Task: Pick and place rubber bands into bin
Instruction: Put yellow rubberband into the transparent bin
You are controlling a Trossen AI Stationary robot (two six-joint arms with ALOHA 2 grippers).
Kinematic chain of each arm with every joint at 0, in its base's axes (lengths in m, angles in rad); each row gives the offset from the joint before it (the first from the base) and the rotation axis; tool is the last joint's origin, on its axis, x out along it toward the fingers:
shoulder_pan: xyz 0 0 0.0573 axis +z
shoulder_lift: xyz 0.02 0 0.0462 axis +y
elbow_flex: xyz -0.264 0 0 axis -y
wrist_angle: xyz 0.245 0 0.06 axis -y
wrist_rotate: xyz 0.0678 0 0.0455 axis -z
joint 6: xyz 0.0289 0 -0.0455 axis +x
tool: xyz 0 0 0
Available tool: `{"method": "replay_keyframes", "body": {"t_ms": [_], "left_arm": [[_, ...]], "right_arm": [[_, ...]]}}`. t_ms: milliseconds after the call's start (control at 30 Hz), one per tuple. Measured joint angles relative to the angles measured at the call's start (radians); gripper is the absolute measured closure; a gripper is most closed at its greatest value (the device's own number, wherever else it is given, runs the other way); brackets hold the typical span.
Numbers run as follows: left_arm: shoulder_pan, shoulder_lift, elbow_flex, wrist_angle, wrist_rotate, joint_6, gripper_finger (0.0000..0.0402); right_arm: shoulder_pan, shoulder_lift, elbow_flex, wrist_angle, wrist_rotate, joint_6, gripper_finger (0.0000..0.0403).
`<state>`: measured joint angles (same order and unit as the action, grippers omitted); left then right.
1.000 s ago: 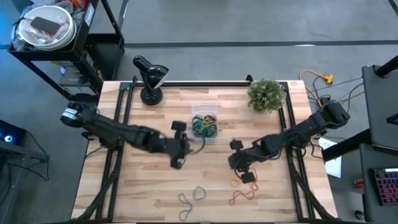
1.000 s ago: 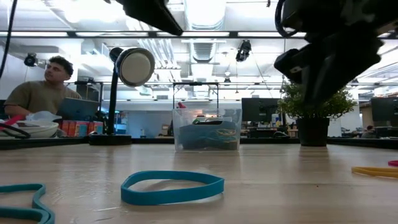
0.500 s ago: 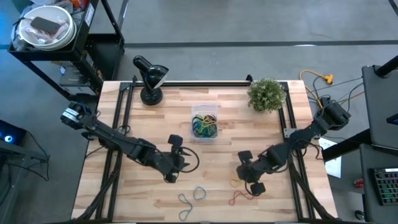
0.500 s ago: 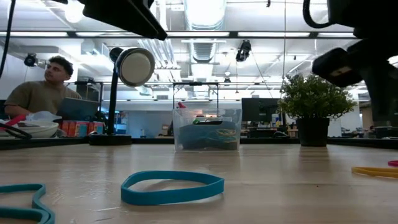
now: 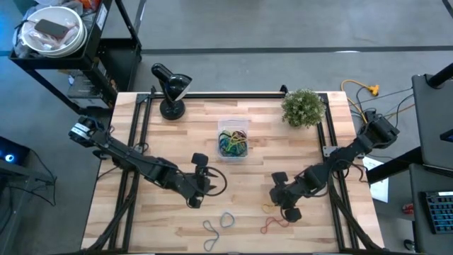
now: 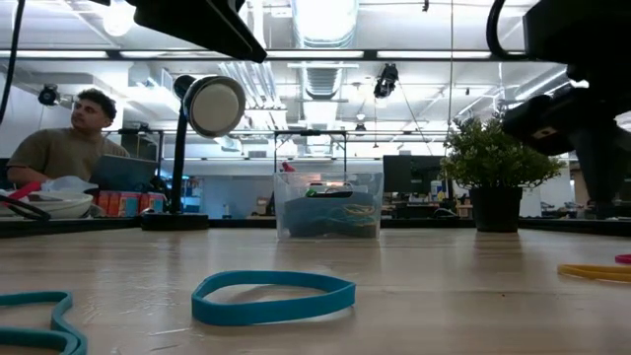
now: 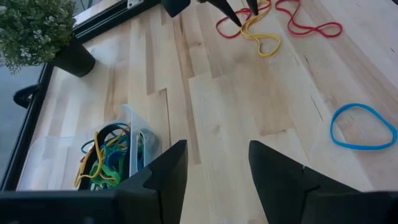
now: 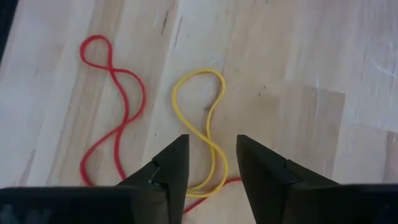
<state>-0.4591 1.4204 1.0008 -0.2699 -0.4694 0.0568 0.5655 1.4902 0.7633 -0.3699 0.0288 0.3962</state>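
The clear bin (image 5: 233, 142) stands at the table's middle, toward the far side, with several coloured rubber bands inside. Loose bands lie flat on the wood near the front edge: a yellow one (image 8: 199, 124), a red one (image 8: 115, 124), a blue one (image 5: 226, 219) and a grey-blue one (image 5: 210, 228). My right gripper (image 5: 283, 205) hangs open over the yellow band, pointing steeply down, and the band's near loop shows between its fingers (image 8: 211, 163). My left gripper (image 5: 195, 191) is open and holds nothing, left of the bin and nearer the front (image 7: 214, 168).
A potted plant (image 5: 304, 108) stands at the far right and a black desk lamp (image 5: 170, 88) at the far left. A person sits beyond the table on the left of the low view (image 6: 69, 138). Bare wood lies between the two grippers.
My left gripper has drawn back from beside the bin toward the table's near edge and sunk a little, then kept still. My right gripper has gone toward the near edge and down, and now stands over the yellow band.
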Motion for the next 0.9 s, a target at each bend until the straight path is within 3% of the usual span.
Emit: {"method": "replay_keyframes", "body": {"t_ms": [467, 900], "left_arm": [[0.001, 0.000, 0.000, -0.001, 0.000, 0.001, 0.0246], [0.001, 0.000, -0.009, 0.000, -0.001, 0.001, 0.0246]], "right_arm": [[0.000, 0.001, -0.096, 0.147, -0.001, 0.004, 0.0248], [0.009, 0.159, -0.059, 0.170, -0.023, -0.005, 0.0248]]}}
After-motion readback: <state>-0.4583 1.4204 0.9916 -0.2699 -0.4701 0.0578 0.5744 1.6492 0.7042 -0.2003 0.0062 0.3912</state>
